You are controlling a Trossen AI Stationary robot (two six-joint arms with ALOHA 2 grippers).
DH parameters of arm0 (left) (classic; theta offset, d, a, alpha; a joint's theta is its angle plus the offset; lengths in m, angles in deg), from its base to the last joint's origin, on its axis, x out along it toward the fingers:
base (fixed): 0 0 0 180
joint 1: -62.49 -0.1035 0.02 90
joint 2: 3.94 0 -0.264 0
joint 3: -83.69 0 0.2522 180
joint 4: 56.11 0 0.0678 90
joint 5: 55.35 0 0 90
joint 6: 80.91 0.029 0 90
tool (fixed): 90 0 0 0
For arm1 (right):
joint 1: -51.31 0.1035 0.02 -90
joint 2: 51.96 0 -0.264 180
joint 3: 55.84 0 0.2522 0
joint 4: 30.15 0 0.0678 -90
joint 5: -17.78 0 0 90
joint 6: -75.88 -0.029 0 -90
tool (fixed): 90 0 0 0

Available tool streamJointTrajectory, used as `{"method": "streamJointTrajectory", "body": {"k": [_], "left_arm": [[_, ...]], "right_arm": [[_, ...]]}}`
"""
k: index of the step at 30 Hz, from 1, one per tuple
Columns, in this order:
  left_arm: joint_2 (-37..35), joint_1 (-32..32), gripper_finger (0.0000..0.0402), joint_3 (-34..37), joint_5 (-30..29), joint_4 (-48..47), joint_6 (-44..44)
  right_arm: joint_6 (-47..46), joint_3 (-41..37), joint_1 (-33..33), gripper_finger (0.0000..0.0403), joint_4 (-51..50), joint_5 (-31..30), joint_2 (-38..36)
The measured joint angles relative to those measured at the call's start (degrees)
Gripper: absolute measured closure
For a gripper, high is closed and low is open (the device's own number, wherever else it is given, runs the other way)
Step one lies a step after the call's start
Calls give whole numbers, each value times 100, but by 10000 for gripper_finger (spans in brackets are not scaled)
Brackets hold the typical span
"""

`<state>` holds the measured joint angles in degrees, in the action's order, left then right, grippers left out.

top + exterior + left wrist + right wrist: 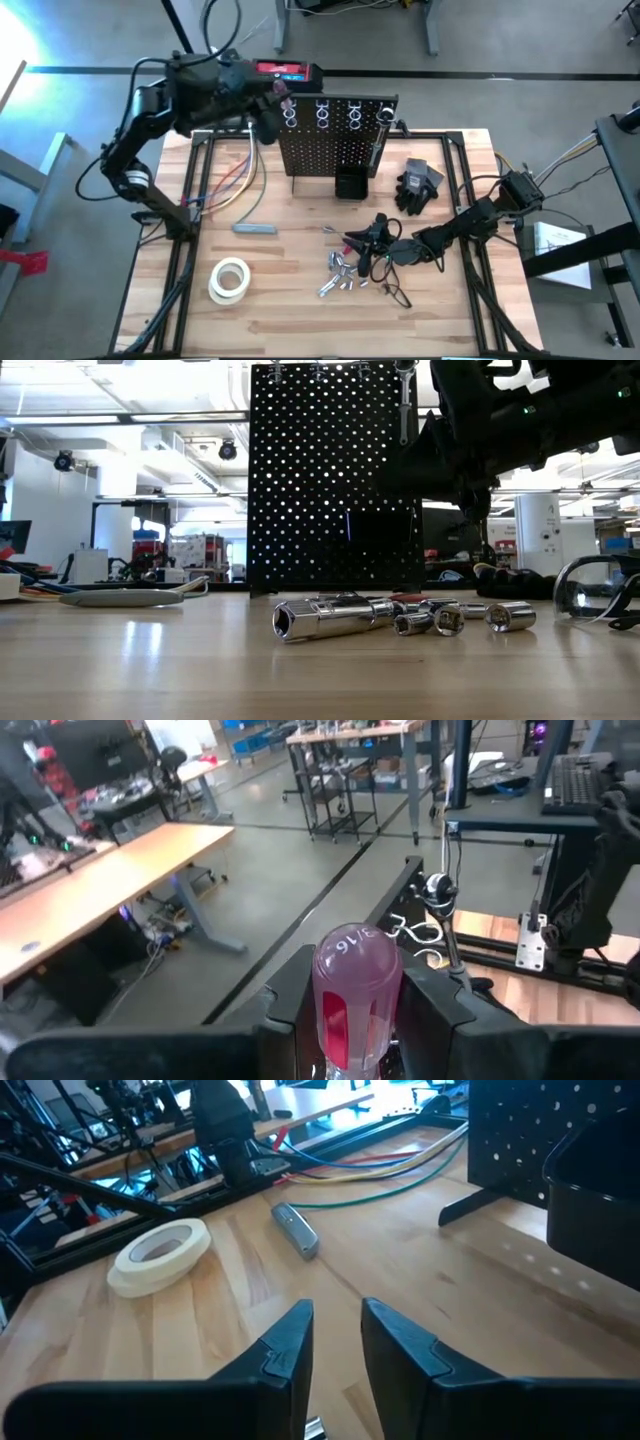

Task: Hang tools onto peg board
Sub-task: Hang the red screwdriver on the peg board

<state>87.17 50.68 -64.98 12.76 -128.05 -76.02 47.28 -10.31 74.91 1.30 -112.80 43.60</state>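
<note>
The upright black perforated peg board [335, 140] is set near the far edge of the wooden table [290, 300], with silvery ring hooks [322, 113] along its top and a small black bin [350, 184] at its foot. The left gripper [357, 982] is raised at the board's upper left corner, and a nut driver with a translucent red handle [352, 995] is clamped between its two dark fingers [290, 985], handle end towards the wrist camera. A grey wrench [404, 405] is seen hanging at the board's top in the low view.

The right gripper [335, 1342] is held low over the table, just in front of the board, amid the scattered tools; its fingers are slightly parted and nothing is seen between them. Beneath and beside it lie a cluster of short silvery sockets [345, 278] and a larger chrome socket piece [330, 618]. A pair of clear safety glasses [595, 588] lies close by, and black gloves [418, 185] are placed to the right of the board. A whitish tape roll [229, 279], a flat grey metal bar [255, 228] and coloured cables [380, 1165] occupy the table's left half, well apart from the tools.
</note>
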Motion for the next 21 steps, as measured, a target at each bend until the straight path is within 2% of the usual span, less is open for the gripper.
{"method": "streamJointTrajectory", "body": {"k": [6,9,17,21], "left_arm": [[164,-297,316,3,66,-100,-234],[248,-434,316,2,326,-252,-374],[483,-495,316,-12,408,-589,-739],[554,-486,278,3,177,-843,-831]], "right_arm": [[0,0,0,336,-2,4,0],[2,0,0,338,-14,6,0],[2,0,0,323,-145,4,0],[2,0,0,318,-170,4,0]]}}
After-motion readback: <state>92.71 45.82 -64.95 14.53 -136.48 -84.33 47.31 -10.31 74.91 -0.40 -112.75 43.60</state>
